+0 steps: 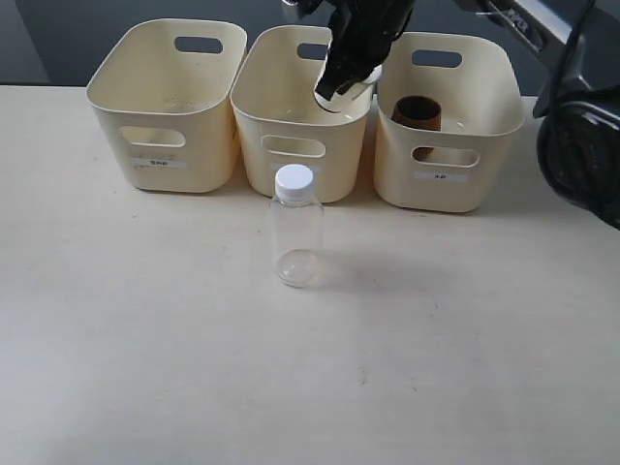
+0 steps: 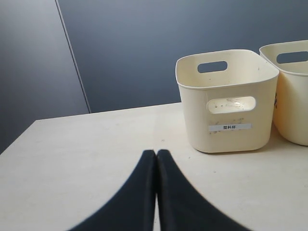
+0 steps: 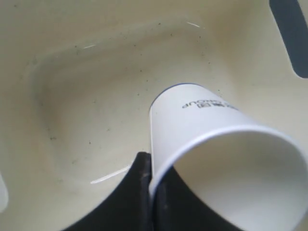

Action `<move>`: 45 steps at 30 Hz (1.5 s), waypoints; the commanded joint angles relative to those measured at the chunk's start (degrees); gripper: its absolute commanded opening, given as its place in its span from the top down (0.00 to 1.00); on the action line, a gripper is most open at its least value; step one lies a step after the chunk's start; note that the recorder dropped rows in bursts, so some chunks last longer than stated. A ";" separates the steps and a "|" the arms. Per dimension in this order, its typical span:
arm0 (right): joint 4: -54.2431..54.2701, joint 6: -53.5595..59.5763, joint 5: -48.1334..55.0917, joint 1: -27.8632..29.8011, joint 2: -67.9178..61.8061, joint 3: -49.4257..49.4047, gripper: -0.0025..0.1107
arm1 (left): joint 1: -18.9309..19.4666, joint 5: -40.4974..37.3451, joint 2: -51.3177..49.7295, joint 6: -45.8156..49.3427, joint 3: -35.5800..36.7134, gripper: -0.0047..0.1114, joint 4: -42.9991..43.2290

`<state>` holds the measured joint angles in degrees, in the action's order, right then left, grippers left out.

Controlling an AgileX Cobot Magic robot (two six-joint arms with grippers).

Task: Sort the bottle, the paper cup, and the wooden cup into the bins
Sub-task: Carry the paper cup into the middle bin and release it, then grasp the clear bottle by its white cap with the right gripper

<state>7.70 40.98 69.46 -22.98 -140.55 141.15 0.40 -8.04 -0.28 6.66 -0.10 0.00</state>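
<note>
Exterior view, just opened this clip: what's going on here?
The right tool pinches the paper cup by its rim, holding it tilted over the middle bin. The wooden cup already sits in the right bin. The bottle stands on the table, and the left tool is shut and idle.

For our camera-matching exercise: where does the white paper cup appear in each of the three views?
Exterior view: the paper cup is tilted over the middle bin, pinched by the right tool.
Left wrist view: not in it.
Right wrist view: the cup fills the lower right, above the bin's floor.
Shared landmark: the middle bin.
</note>
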 commanded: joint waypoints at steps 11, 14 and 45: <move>0.29 5.50 0.50 0.29 -5.93 2.58 0.98 | 0.03 0.29 0.28 -0.08 0.10 0.96 0.00; 0.39 5.50 0.50 0.17 -5.96 2.58 0.98 | 0.03 0.29 0.28 -0.08 0.10 0.96 0.00; 4.14 -4.10 0.50 0.28 10.58 2.58 0.66 | 0.03 0.29 0.28 -0.08 0.10 0.96 0.00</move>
<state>10.81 40.66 69.92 -23.00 -136.23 143.37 0.40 -8.04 -0.28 6.66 -0.10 0.00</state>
